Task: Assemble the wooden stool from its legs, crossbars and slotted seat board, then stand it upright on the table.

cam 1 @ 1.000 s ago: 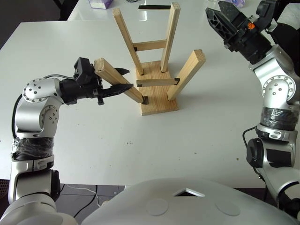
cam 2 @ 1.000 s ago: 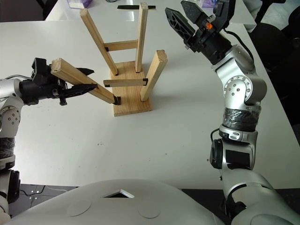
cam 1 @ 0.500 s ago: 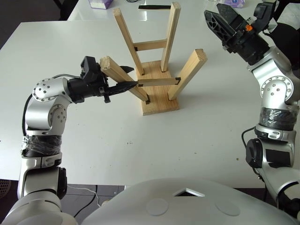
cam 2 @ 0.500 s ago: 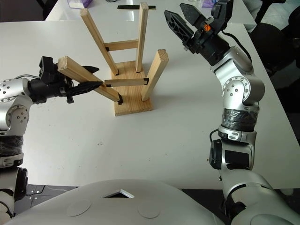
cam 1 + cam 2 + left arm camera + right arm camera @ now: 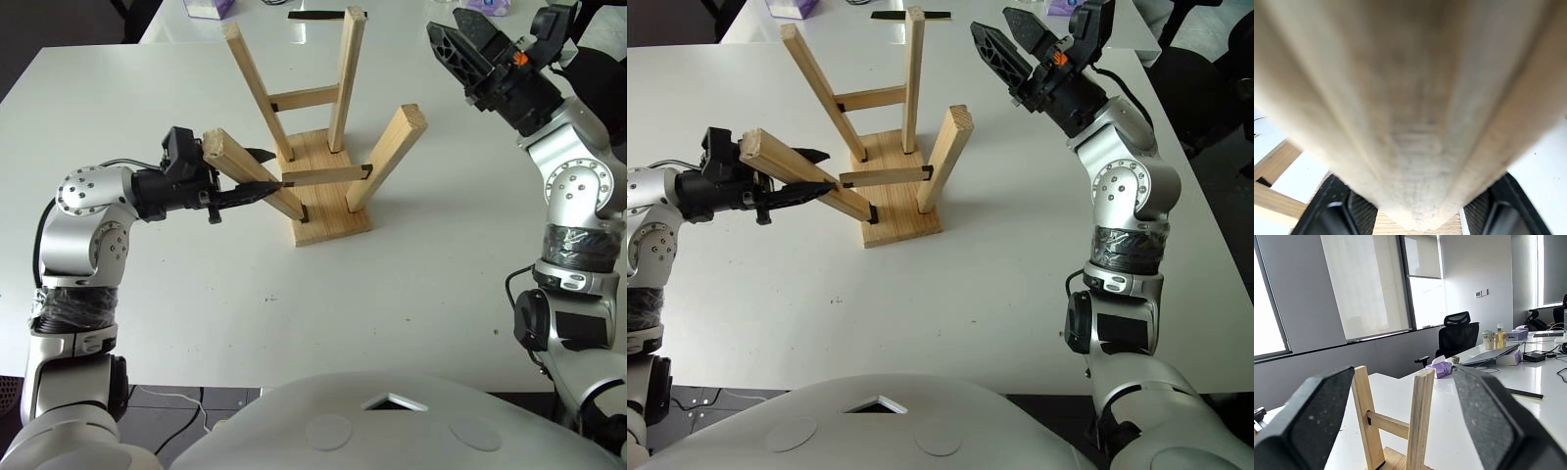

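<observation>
The white tabletop carries the wooden stool, which stands upside-down near its middle. The slotted seat board lies flat on the tabletop, and four legs rise from it, splayed outward.

The two far legs are joined by a crossbar about halfway up. A second crossbar runs between the two near legs. Of these, the near right leg leans to the right, free of any gripper. The near left leg leans to the left.

The left gripper reaches in level from the left, and its jaws are closed around the near left leg close to its upper end. In the left wrist view the wood sits between the black pads.

The right gripper hangs in the air above and to the right of the stool, well apart from it, with its jaws spread wide.

A dark flat strip lies on the far side behind the stool.
</observation>
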`<state>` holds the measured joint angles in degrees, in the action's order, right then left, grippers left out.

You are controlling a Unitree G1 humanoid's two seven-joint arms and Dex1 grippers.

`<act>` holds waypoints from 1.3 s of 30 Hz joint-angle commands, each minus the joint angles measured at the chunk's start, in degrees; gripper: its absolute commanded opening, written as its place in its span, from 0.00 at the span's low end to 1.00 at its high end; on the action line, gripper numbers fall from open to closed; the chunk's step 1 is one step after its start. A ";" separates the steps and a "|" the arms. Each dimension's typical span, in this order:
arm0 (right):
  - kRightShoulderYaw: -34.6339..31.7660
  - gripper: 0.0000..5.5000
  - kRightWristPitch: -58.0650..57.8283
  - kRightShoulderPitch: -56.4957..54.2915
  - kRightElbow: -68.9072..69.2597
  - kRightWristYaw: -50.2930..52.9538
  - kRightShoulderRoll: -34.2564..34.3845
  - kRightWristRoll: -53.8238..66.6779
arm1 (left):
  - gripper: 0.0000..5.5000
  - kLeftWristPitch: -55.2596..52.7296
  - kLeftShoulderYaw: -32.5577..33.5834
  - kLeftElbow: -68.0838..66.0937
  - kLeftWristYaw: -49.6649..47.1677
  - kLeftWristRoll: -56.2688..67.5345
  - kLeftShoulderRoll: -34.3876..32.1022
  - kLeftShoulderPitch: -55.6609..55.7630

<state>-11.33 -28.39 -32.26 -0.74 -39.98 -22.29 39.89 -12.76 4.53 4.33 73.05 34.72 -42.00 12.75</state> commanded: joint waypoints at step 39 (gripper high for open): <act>28.60 0.00 -16.59 5.14 43.58 32.11 1.67 -8.28 | 0.37 -13.27 -1.39 14.79 -13.98 -1.99 -0.78 -5.72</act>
<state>13.84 -45.01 -28.00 42.66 -6.58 -18.70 35.15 -23.84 4.68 19.77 60.93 34.83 -42.33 7.15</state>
